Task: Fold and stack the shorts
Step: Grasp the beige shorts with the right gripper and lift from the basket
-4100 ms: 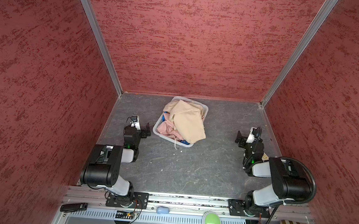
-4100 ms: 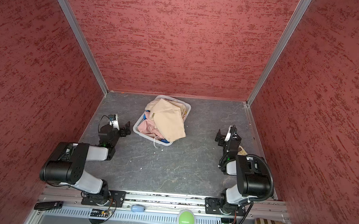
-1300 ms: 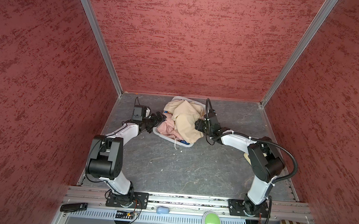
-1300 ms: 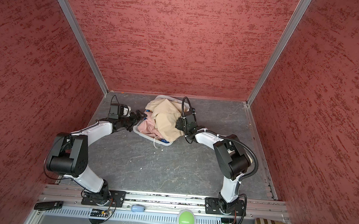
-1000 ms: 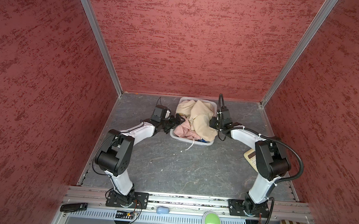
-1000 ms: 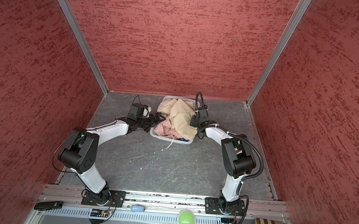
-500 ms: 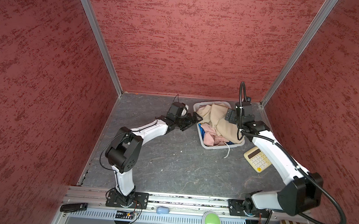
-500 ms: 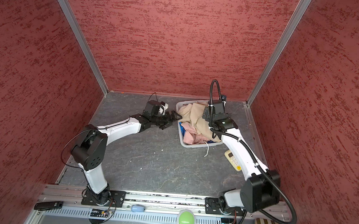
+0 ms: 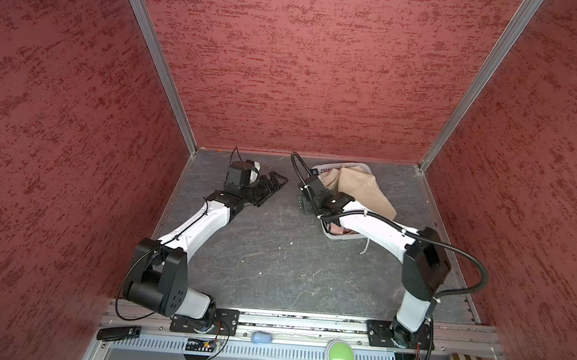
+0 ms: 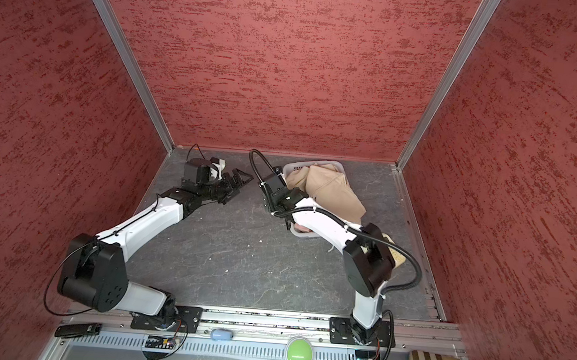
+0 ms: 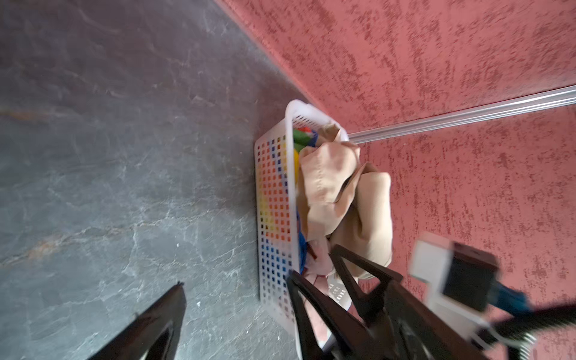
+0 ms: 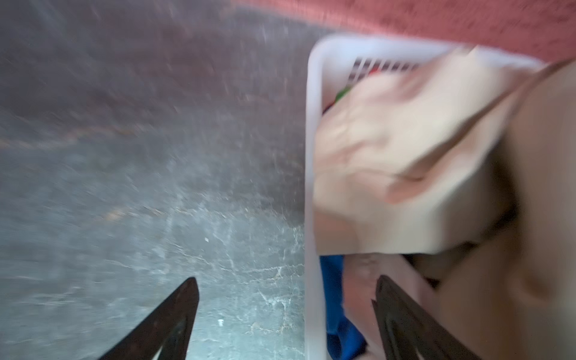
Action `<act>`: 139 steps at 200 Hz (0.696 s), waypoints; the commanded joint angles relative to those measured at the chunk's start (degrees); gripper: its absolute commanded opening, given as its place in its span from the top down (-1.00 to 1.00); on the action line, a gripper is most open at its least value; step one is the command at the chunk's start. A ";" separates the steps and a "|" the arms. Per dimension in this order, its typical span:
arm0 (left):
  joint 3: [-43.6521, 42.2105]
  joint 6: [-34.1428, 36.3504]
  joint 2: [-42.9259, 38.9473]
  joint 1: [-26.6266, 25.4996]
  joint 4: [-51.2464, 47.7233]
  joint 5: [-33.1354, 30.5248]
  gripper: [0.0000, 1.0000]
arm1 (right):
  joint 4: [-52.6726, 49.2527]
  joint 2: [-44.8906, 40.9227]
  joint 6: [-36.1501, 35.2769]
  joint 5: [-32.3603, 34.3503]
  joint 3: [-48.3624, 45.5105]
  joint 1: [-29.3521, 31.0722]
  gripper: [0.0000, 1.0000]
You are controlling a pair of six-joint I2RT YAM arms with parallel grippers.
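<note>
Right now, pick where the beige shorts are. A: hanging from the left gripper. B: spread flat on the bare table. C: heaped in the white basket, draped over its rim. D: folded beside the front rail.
C: in a top view the beige shorts lie bunched in the white basket, with one part spilling over its rim.

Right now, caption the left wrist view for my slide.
Open left hand faces a white perforated basket heaped with beige shorts, on the grey table.
</note>
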 commanded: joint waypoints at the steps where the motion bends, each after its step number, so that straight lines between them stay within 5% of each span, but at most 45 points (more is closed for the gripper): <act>1: -2.00 -0.27 -1.33 -0.41 0.33 2.01 -0.99 | -4.23 1.39 1.26 3.37 2.70 -0.69 -0.73; 20: -2.77 -0.07 -3.24 -1.61 -0.03 0.47 -0.99 | -2.00 3.07 0.11 1.14 1.83 -1.84 -0.55; 87: 0.18 0.23 -4.51 -9.15 0.61 -1.25 -0.99 | 2.72 2.41 -8.26 -2.92 -3.24 -12.29 0.65; 139: 3.76 0.02 -0.89 -11.58 1.52 -1.64 -0.99 | 6.42 0.15 -20.39 -1.09 -6.68 -23.05 0.92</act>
